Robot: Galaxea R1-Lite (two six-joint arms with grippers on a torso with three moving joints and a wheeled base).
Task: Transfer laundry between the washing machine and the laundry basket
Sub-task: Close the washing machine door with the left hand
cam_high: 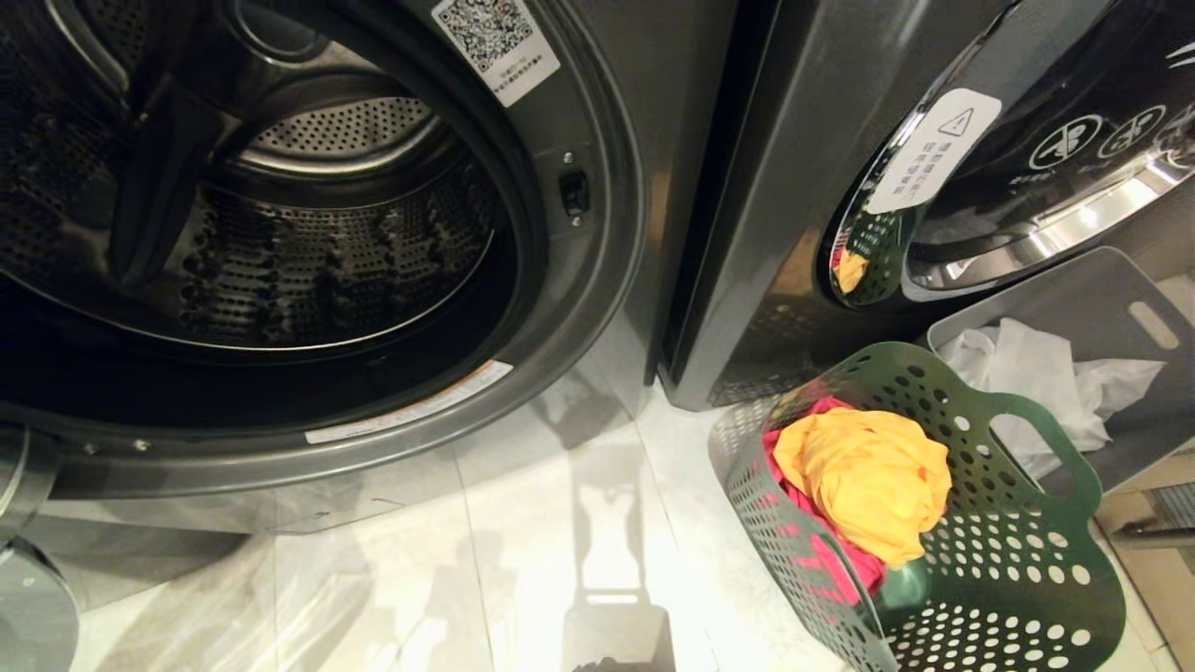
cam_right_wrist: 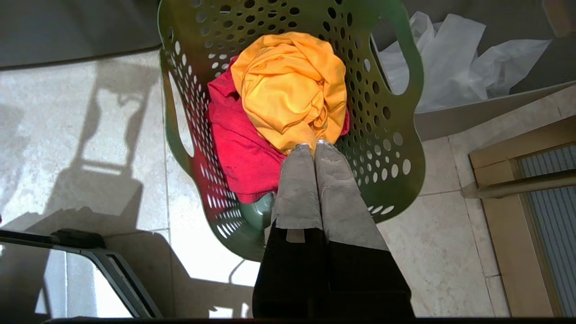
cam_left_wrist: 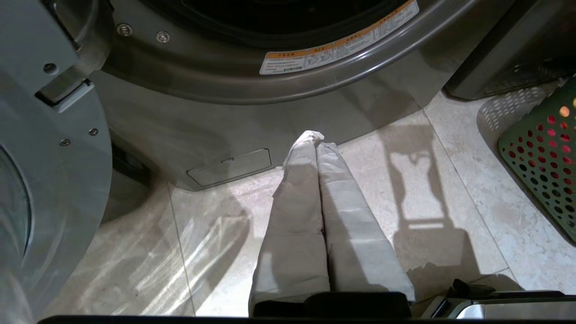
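Washing machine (cam_high: 579, 308) door wide, drum bare; laundry basket (cam_high: 1008, 560) on the floor beside it, yellow garment (cam_high: 868, 481) on the red one (cam_right_wrist: 238, 148); right end effector (cam_right_wrist: 313, 146) closed empty above them, left end effector (cam_left_wrist: 317, 137) closed over tiles

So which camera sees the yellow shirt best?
The right wrist view: the yellow garment fills the middle, seen from above in the green basket. The head view shows it smaller; the left wrist view shows only the basket's wall.

Laundry (cam_high: 864, 481) in basket (cam_high: 1008, 579), right of washing machine (cam_high: 280, 233) (bin (cam_high: 1102, 308) behind basket).
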